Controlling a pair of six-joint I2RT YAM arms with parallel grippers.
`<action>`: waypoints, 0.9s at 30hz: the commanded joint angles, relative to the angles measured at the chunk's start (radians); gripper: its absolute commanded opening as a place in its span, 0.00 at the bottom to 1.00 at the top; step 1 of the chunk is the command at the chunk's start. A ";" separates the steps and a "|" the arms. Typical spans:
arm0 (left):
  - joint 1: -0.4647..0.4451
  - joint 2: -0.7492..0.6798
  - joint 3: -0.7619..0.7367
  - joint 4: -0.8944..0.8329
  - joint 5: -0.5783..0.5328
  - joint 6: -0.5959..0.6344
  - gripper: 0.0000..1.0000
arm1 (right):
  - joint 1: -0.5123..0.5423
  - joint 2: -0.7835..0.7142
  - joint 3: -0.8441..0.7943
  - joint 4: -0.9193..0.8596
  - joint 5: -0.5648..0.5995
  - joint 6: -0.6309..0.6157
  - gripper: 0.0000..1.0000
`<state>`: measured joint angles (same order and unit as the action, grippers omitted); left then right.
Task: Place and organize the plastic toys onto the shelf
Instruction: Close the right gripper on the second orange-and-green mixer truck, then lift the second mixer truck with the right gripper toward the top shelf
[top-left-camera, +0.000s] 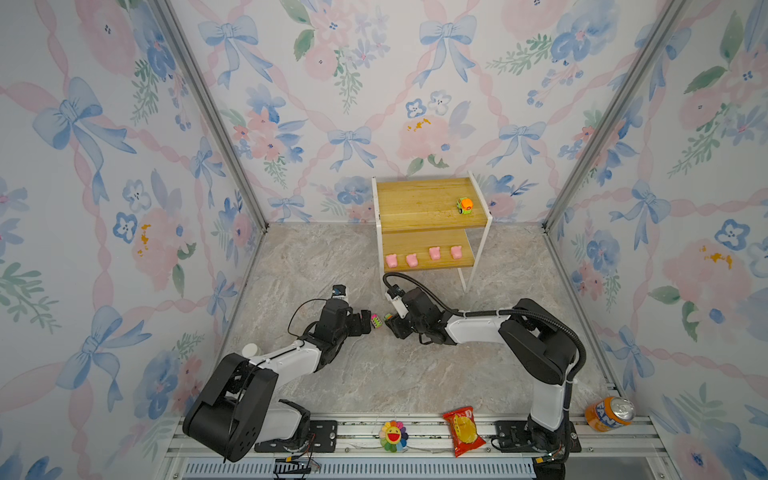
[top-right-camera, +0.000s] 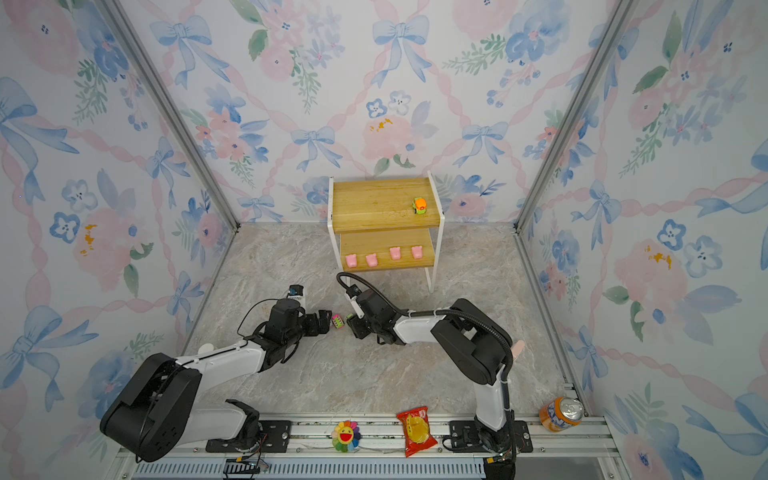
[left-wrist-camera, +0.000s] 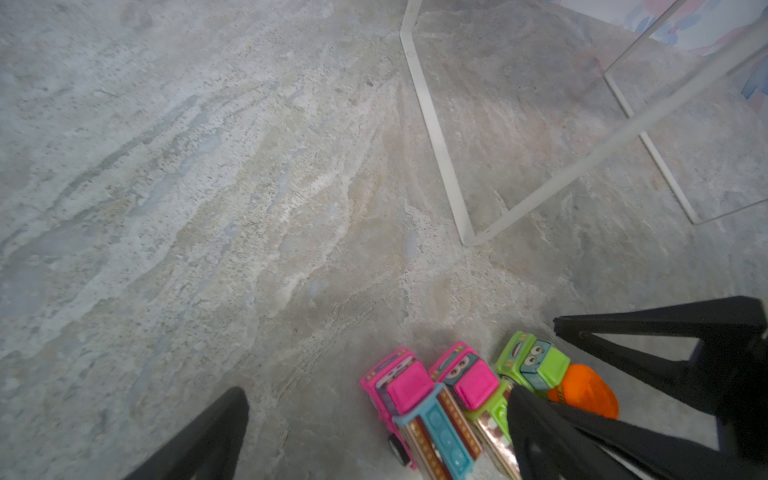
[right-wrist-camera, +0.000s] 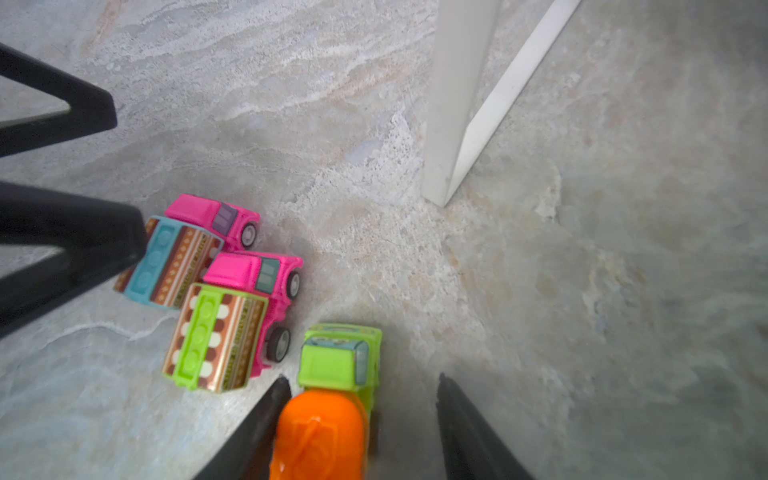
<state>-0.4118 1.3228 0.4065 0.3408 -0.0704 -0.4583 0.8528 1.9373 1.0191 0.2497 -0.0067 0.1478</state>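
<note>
Three toy cars stand close together on the stone floor between my grippers. In the left wrist view my left gripper (left-wrist-camera: 376, 392) is open around the pink-and-teal car (left-wrist-camera: 415, 399) and the pink-and-green car (left-wrist-camera: 473, 382). My right gripper (right-wrist-camera: 362, 380) is open around the green car with the orange top (right-wrist-camera: 336, 361); one finger touches it and the other stands apart. The shelf (top-left-camera: 419, 199) is at the back, with another green-and-orange car (top-left-camera: 465, 205) on its top board. Several pink pigs (top-left-camera: 412, 260) line its lower board.
The shelf's white leg (right-wrist-camera: 453, 104) stands on the floor just beyond the cars. On the front rail lie a rainbow flower toy (top-left-camera: 393, 435), a red snack packet (top-left-camera: 463, 431) and an orange soda can (top-left-camera: 609, 411). Flowered walls close in three sides.
</note>
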 joint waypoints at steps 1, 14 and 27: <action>-0.005 0.003 -0.003 -0.013 -0.005 -0.015 0.98 | 0.008 0.019 0.023 0.014 0.019 -0.011 0.56; -0.006 -0.011 -0.012 -0.014 -0.012 -0.015 0.98 | 0.009 -0.020 0.000 0.011 0.007 -0.013 0.31; -0.006 -0.008 -0.005 -0.021 -0.020 -0.006 0.98 | 0.022 -0.267 0.033 -0.264 -0.054 0.007 0.25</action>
<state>-0.4122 1.3228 0.4065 0.3405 -0.0746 -0.4580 0.8623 1.7500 1.0176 0.1173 -0.0364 0.1474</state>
